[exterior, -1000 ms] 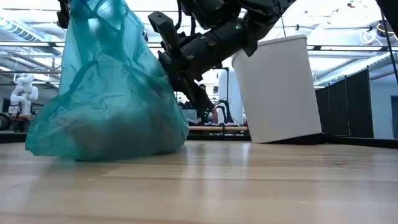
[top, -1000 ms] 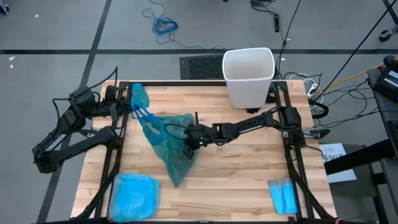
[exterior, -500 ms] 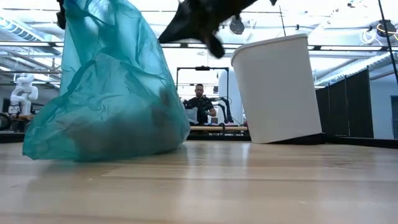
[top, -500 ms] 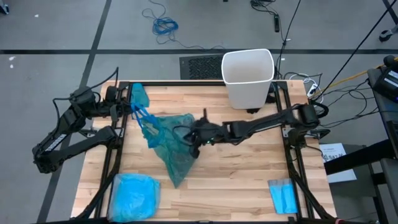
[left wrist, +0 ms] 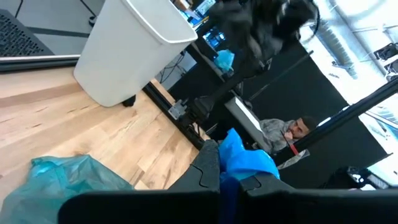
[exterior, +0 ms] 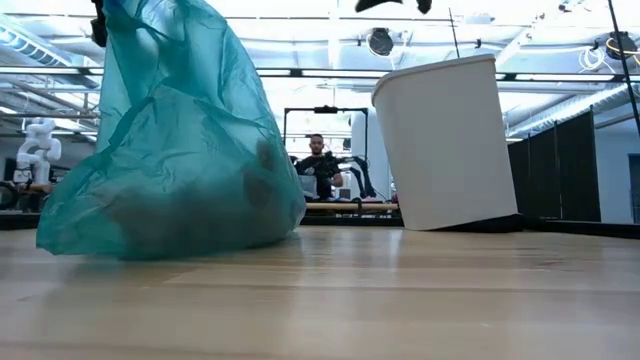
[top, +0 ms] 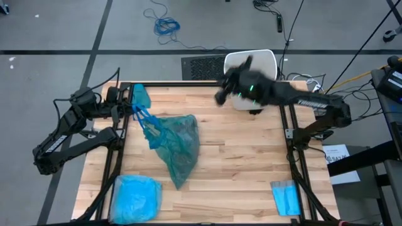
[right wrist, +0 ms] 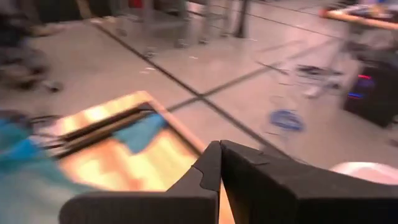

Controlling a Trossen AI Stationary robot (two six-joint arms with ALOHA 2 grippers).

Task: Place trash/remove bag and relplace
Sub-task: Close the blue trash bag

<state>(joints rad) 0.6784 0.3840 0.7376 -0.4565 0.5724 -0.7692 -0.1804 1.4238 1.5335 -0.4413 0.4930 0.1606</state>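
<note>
Teal-green bag lying on wooden table, left of centre, bulging, dark lumps of trash visible through plastic in low view; upper end drawn out toward table's left edge. Largest to smallest: table; white bin standing upright at far edge, right of centre, well apart from bag; bag; paler sky-blue plastic bag at near left corner; small folded blue sheet at near right corner. Left gripper at left edge of table, fingers pressed together, pinching blue-green plastic at bag's drawn-out end; same plastic seen bunched between dark fingers in left wrist view. Right gripper raised above table, just beside bin's near left side, fingers pressed together, holding nothing. Seated person visible in room beyond table.
</note>
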